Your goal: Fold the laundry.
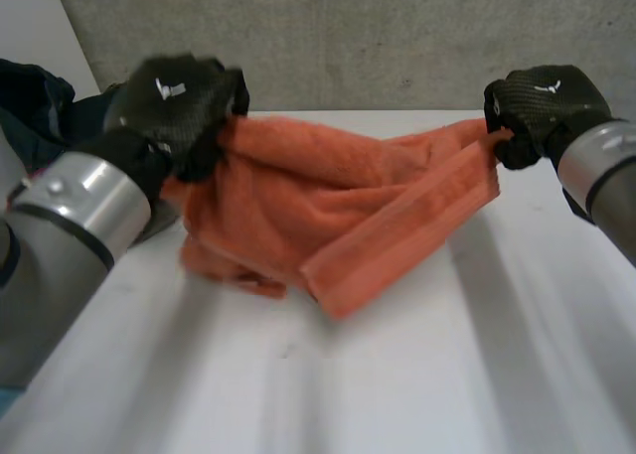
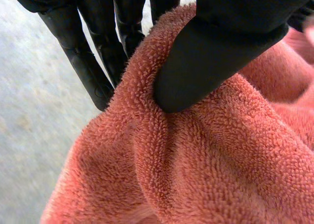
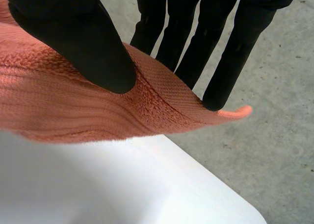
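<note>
An orange terry towel (image 1: 338, 206) hangs stretched between my two hands, its lower part sagging above the white table (image 1: 397, 375). My left hand (image 1: 179, 101) is shut on the towel's left top edge; in the left wrist view its thumb (image 2: 206, 62) presses the towel (image 2: 206, 160) against the fingers (image 2: 93, 67). At the towel's far right corner my right hand (image 1: 537, 101) is shut on it; the right wrist view shows its thumb (image 3: 83, 42) pinching the towel's hemmed corner (image 3: 98, 106) against the fingers (image 3: 221, 57).
A heap of dark blue clothing (image 1: 40, 116) lies at the table's back left, behind my left arm. A grey wall (image 1: 378, 37) runs behind the table. The table's far edge (image 3: 206, 185) drops to a grey floor (image 3: 274, 136).
</note>
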